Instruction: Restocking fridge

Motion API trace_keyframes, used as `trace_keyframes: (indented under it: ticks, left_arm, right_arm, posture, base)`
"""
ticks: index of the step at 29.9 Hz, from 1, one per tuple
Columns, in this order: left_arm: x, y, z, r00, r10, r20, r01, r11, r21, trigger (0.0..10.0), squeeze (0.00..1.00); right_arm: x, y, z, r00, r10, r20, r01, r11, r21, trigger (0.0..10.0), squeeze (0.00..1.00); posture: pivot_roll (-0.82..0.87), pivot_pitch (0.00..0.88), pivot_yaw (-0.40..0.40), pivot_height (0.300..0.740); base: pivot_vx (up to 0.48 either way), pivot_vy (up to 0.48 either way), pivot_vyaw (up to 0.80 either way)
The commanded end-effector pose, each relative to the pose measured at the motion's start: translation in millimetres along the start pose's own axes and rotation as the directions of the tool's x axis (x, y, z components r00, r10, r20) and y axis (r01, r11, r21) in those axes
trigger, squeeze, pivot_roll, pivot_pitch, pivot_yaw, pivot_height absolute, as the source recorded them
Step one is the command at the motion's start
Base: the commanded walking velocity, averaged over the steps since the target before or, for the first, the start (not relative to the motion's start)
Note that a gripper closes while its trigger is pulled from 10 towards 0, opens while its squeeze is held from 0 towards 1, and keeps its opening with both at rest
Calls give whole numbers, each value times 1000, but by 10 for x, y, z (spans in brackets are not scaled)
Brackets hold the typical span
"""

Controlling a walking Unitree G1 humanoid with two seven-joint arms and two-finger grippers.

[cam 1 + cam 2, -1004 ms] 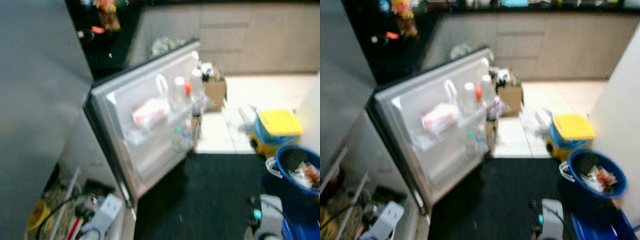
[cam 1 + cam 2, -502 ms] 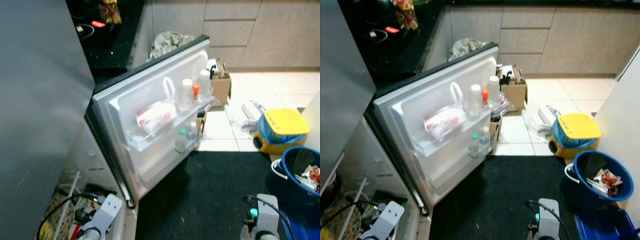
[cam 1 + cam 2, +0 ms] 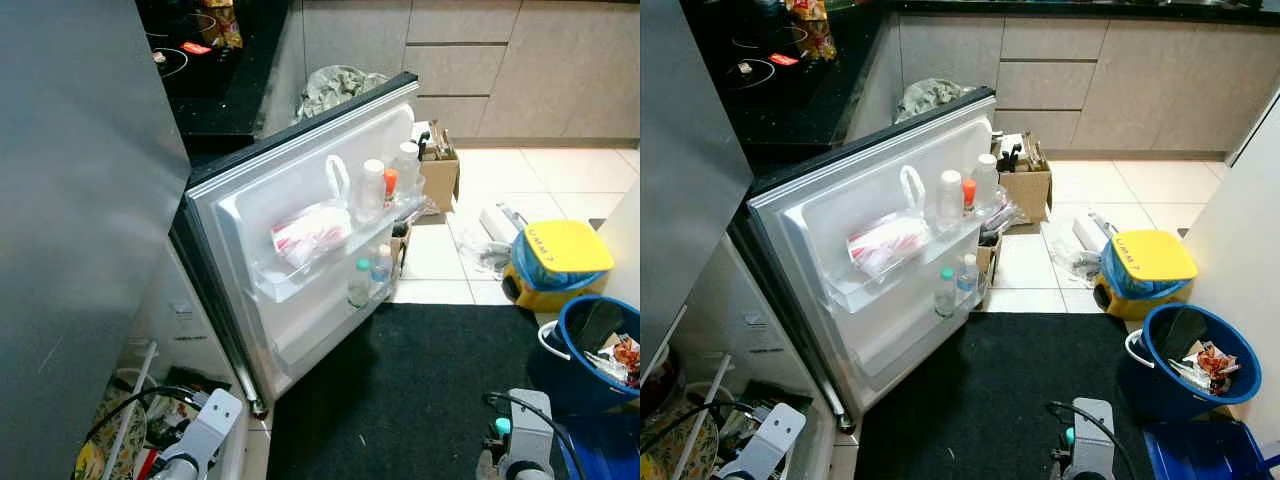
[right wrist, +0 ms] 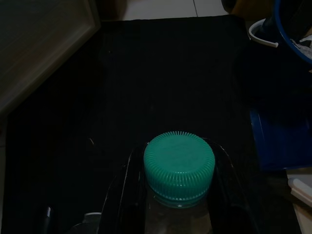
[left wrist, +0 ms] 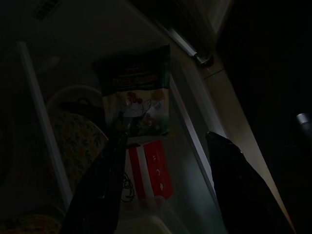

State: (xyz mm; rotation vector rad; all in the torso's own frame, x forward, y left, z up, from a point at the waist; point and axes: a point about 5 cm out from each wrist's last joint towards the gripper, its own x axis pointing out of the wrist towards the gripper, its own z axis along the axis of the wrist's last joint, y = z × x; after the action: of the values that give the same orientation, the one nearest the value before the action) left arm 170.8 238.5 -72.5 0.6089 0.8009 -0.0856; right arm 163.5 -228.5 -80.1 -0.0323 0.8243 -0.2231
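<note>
1. Down at the near edge of the head view, the right gripper (image 4: 170,195) holds a bottle (image 4: 176,214) with a ribbed green cap (image 4: 179,166); its two black fingers (image 4: 122,195) press against either side of the neck, above the black mat (image 3: 1020,390). The silver right arm (image 3: 1090,440) shows at about five o'clock.
2. The left gripper (image 5: 165,195) hangs at about seven o'clock, over the open lower part of the fridge. Its fingers (image 5: 97,190) are spread apart with nothing between them.
3. Beneath that gripper, in dim light, lie a green food packet (image 5: 139,97) and a red carton (image 5: 151,170), with a patterned dish (image 5: 80,141) beside them.
4. At three to four o'clock, a blue bucket (image 3: 1190,360) holds scraps, and a container with a yellow lid (image 3: 1145,265) stands just beyond it on the tiles.
5. In the middle, the white fridge door (image 3: 880,260) stands wide open. Its upper shelf carries a red-and-white bag (image 3: 885,243), a white-capped bottle (image 3: 950,195), a red-capped bottle (image 3: 969,195) and another white-capped bottle (image 3: 985,175).
6. The lower door shelf holds two small bottles (image 3: 955,285), one green-capped and one pale-capped.
7. Past the door, at about one o'clock, a cardboard box (image 3: 1025,180) sits on the floor.
8. Farthest off, grey cabinets (image 3: 1090,80) run across twelve o'clock, and a dark counter (image 3: 770,90) lies at eleven.
</note>
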Motion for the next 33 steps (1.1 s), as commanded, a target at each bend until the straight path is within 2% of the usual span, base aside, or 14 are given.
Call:
trace_keyframes:
  ticks: [1,10,23,33]
  left_arm:
    - [-13,-19,-28,1000,-6,-6,6,1000,5,10000,0]
    - [-12,-12,-20,1000,3,0,-3,1000,4,10000,0]
    - [-1,6,0,1000,10,0,-10,1000,3,10000,0]
    - [1,14,7,1000,12,5,-12,1000,5,10000,0]
  right_arm:
    - [5,-19,20,1000,0,5,0,1000,-19,10000,0]
    - [7,-7,25,1000,4,8,-4,1000,-21,10000,0]
    - [3,-7,7,1000,2,0,-2,1000,-21,10000,0]
    - [3,0,5,1000,3,-1,-3,1000,-19,10000,0]
  posture:
    - [35,0,-12,740]
    - [35,0,-12,740]
    - [34,0,-9,740]
    - [35,0,-7,740]
  base:
    - [0,-307,0]
    - [269,-275,0]
    - [290,0,0]
    - [51,-421,0]
